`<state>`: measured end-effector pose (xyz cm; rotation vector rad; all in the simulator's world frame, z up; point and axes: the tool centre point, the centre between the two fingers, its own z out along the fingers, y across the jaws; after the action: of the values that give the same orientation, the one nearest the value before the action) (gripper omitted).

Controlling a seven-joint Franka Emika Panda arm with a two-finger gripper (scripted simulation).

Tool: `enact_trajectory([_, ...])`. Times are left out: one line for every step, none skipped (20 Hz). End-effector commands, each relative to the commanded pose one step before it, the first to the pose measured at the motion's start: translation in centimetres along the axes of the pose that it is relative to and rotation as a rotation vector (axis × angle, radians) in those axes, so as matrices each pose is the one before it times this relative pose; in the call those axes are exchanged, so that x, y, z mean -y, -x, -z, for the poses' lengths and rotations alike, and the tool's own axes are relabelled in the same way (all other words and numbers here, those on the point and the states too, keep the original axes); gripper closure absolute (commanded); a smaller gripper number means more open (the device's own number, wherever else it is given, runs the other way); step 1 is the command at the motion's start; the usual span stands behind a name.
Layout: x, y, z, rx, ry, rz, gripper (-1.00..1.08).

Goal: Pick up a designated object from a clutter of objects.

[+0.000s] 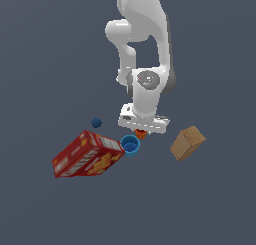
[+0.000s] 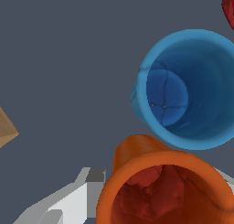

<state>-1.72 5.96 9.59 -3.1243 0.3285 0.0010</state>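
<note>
I have the claw (image 1: 142,131) down around the small tapered orange cup (image 2: 167,191); grip unclear, lifting remains.

The white Panda arm (image 1: 145,64) reaches straight down, wrist vertical, its hand low over the floor. The gripper (image 1: 142,133) points downward; its pale fingers (image 2: 68,202) show partly, their spacing unclear from here.

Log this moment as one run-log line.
phase: at grasp | gripper: over orange cup, jaw state not visible | orange cup: upright, beside light-blue cup | red box, brown box, dark-blue ball: apart
</note>
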Motion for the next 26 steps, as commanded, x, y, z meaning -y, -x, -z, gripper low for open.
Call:
enact_trajectory([-1.129, -0.065, 2.028, -0.00143, -0.00116, -0.00006, 1.08])
enact_trajectory([-0.506, -0.008, 0.886, 0.0, 0.0, 0.0, 1.08])
enact_trajectory([-0.528, -0.01, 0.927, 0.0, 0.0, 0.0, 1.08])
enact_trajectory([-0.551, -0.012, 0.964, 0.00024, -0.00064, 0.00011, 1.08])
enact_trajectory([-0.568, -0.013, 1.005, 0.0, 0.0, 0.0, 1.08])
enact_trajectory([-0.588, -0.014, 1.043, 0.0, 0.0, 0.0, 1.08])
enact_trajectory([-0.611, -0.019, 1.077, 0.00024, -0.00063, 0.00014, 1.08])
enact_trajectory([-0.617, -0.019, 1.1, 0.0, 0.0, 0.0, 1.08])
enact_trajectory([-0.612, -0.022, 1.082, 0.00017, -0.00045, 0.00009, 1.08])
enact_trajectory([-0.599, -0.022, 1.071, 0.0, 0.0, 0.0, 1.08])
enact_trajectory([-0.592, -0.024, 1.058, 0.0, 0.0, 0.0, 1.08])
enact_trajectory([-0.594, -0.031, 1.04, 0.00028, -0.00062, 0.00012, 1.08])
enact_trajectory([-0.582, -0.029, 1.039, 0.0, 0.0, 0.0, 1.08])
enact_trajectory([-0.575, -0.032, 1.024, 0.0, 0.0, 0.0, 1.08])
enact_trajectory([-0.564, -0.035, 1.003, 0.0, 0.0, 0.0, 1.08])
enact_trajectory([-0.552, -0.037, 0.981, 0.0, 0.0, 0.0, 1.08])
enact_trajectory([-0.538, -0.04, 0.955, 0.0, 0.0, 0.0, 1.08])
enact_trajectory([-0.522, -0.043, 0.925, 0.0, 0.0, 0.0, 1.08])
enact_trajectory([-0.496, -0.049, 0.881, 0.00012, 0.00046, -0.00011, 1.08])
enact_trajectory([-0.482, -0.048, 0.85, 0.0, 0.0, 0.0, 1.08])
enact_trajectory([-0.441, -0.052, 0.796, 0.00003, 0.00068, -0.00012, 1.08])
enact_trajectory([-0.426, -0.052, 0.749, 0.0, 0.0, 0.0, 1.08])
enact_trajectory([-0.398, -0.053, 0.697, 0.0, 0.0, 0.0, 1.08])
enact_trajectory([-0.349, -0.052, 0.645, -0.00005, 0.00069, -0.00005, 1.08])
enact_trajectory([-0.34, -0.053, 0.593, 0.0, 0.0, 0.0, 1.08])
enact_trajectory([-0.31, -0.053, 0.54, 0.0, 0.0, 0.0, 1.08])
